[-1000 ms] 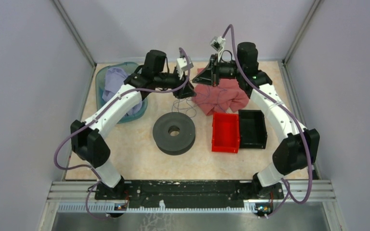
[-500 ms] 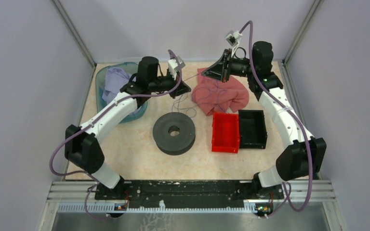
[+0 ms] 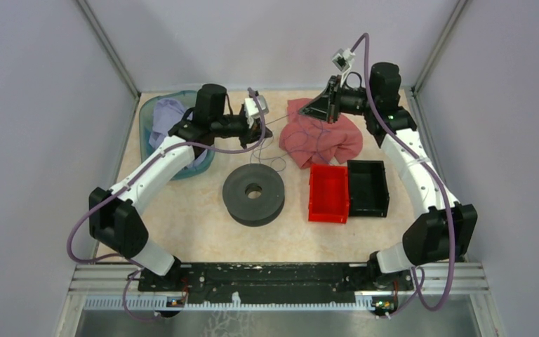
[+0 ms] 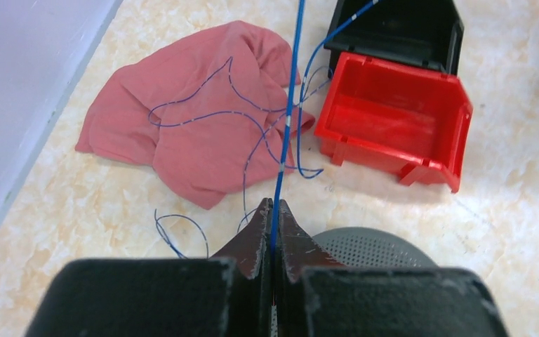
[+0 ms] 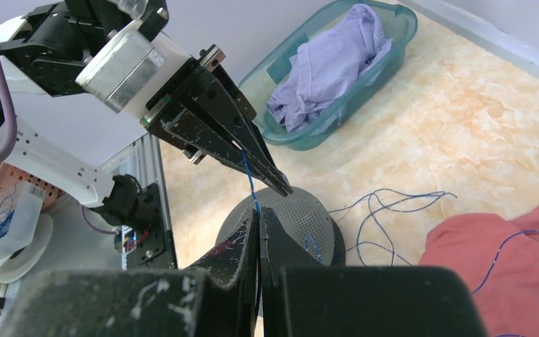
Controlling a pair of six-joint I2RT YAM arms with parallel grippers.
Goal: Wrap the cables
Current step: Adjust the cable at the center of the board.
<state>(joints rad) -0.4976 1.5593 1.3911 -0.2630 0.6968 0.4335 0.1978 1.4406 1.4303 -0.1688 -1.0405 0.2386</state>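
The cables are one thin blue wire [image 4: 289, 112], pulled straight between my two grippers. Its loose loops [image 3: 275, 160] lie on the table and over the red cloth [image 4: 182, 126]. My left gripper [image 4: 274, 208] is shut on the wire, which runs up out of its tips. It hovers above the table behind the black spool [image 3: 253, 193]. My right gripper [image 5: 258, 214] is also shut on the wire, a short way from the left gripper's tips [image 5: 281, 188]. In the top view the left gripper [image 3: 265, 128] and the right gripper [image 3: 303, 115] face each other over the cloth's left edge.
A red bin [image 3: 328, 193] and a black bin [image 3: 368, 186] stand side by side right of the spool. At the back left is a teal basket [image 3: 147, 112] holding lavender cloth [image 5: 337, 63]. Grey walls close in the back and both sides.
My left gripper has shut on the wire and drawn back to the left. The right gripper moved right and up, so the wire between them is now stretched.
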